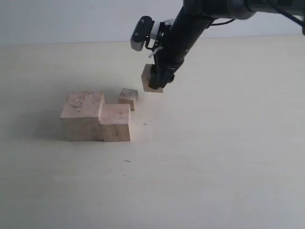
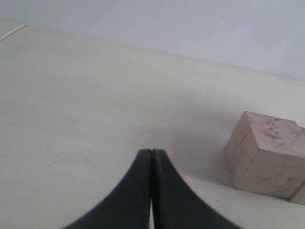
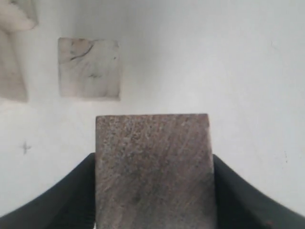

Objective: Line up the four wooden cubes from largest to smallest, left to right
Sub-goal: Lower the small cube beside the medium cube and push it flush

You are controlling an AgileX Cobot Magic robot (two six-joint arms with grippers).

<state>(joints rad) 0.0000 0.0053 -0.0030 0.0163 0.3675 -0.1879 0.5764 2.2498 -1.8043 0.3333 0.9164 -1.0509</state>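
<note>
The largest cube (image 1: 82, 114) and the second-largest cube (image 1: 115, 121) stand side by side and touching, left of the table's middle. Just behind the second-largest sits the smallest cube (image 1: 128, 98), separate from it. My right gripper (image 1: 159, 78) is shut on the darker tan cube (image 1: 151, 81), holding it a little above the table, behind and to the right of the smallest. In the right wrist view the tan cube (image 3: 152, 167) fills the right gripper (image 3: 152, 191), with the smallest cube (image 3: 89, 67) beyond. My left gripper (image 2: 151, 151) is shut and empty, with the largest cube (image 2: 264, 155) off to its side.
The pale tabletop (image 1: 228, 157) stretches wide on the right and in front of the cubes. A white wall (image 1: 71, 19) runs along the table's far edge. The right arm (image 1: 190, 24) reaches down from the upper right.
</note>
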